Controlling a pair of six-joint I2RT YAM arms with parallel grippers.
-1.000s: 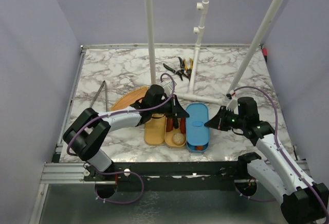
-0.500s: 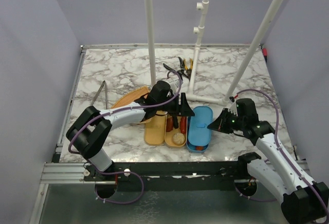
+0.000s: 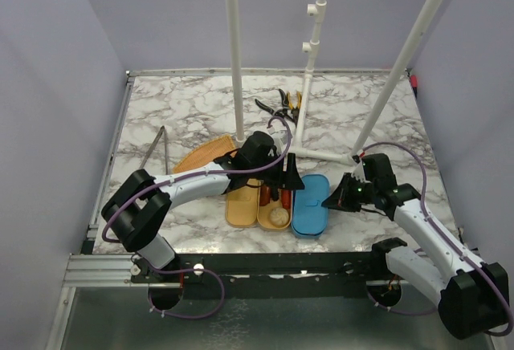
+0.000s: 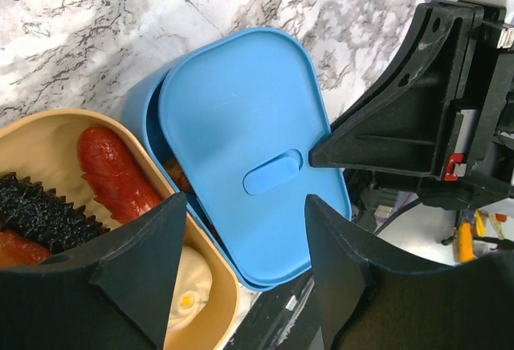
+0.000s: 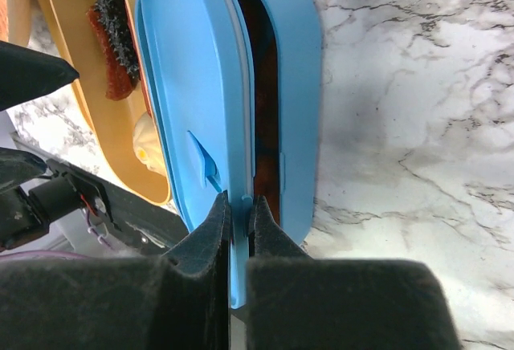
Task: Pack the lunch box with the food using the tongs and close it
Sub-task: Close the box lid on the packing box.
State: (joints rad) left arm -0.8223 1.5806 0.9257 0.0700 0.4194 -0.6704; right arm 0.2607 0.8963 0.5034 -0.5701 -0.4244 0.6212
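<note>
Lid [image 5: 189, 85] masks blue box [image 5: 295, 61] interior; right pincer [image 5: 238, 205] pinches it.

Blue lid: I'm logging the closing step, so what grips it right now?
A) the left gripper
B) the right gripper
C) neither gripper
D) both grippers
B: the right gripper pinches the edge of the blue lid between its fingers, while the left gripper stands open.

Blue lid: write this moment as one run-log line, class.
lid: askew over blue box, not seated | right gripper: shut on lid edge | left gripper: open, above lid
</note>
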